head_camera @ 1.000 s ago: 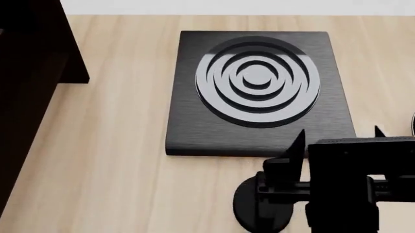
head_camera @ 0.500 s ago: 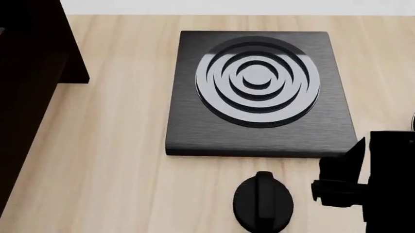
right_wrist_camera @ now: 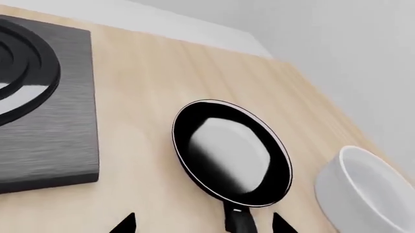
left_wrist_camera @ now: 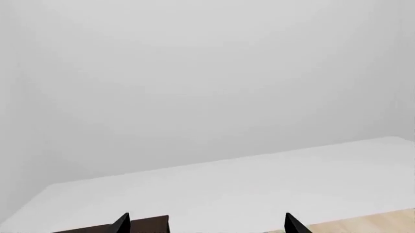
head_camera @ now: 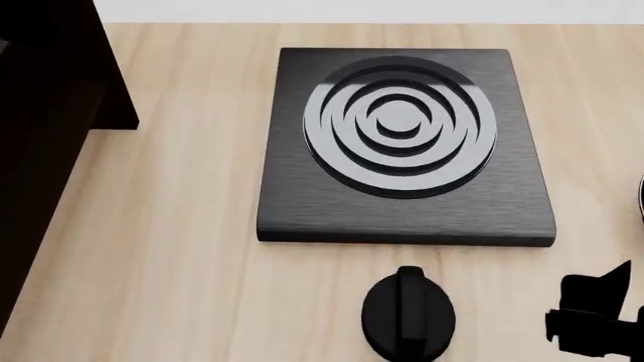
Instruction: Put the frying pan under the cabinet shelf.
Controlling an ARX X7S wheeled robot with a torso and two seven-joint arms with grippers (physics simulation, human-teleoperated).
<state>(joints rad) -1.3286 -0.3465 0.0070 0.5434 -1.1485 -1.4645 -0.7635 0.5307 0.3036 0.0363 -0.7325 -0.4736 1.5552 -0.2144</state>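
Note:
In the right wrist view the frying pan (right_wrist_camera: 230, 153) lies flat on the wooden table, small, round and black with a glossy inside. Its handle (right_wrist_camera: 240, 222) points toward my right gripper (right_wrist_camera: 202, 225). That gripper is open and holds nothing, and the handle's near part runs between its two fingertips, closer to one. The cabinet shelf (head_camera: 45, 151) is a very dark box at the head view's left edge. My left gripper (left_wrist_camera: 207, 225) is open and empty, aimed at a white wall, with the cabinet's dark top (left_wrist_camera: 146, 224) just past one fingertip.
A square black burner plate (head_camera: 403, 143) with concentric rings sits in the middle of the table. A black round knob-like object (head_camera: 408, 313) lies in front of it. A white bowl (right_wrist_camera: 366, 189) stands beside the pan. My right arm (head_camera: 593, 320) shows at the head view's lower right corner.
My right arm has swung right and down in the head view, from over the black round object to the lower right corner. The round object and burner plate have not moved.

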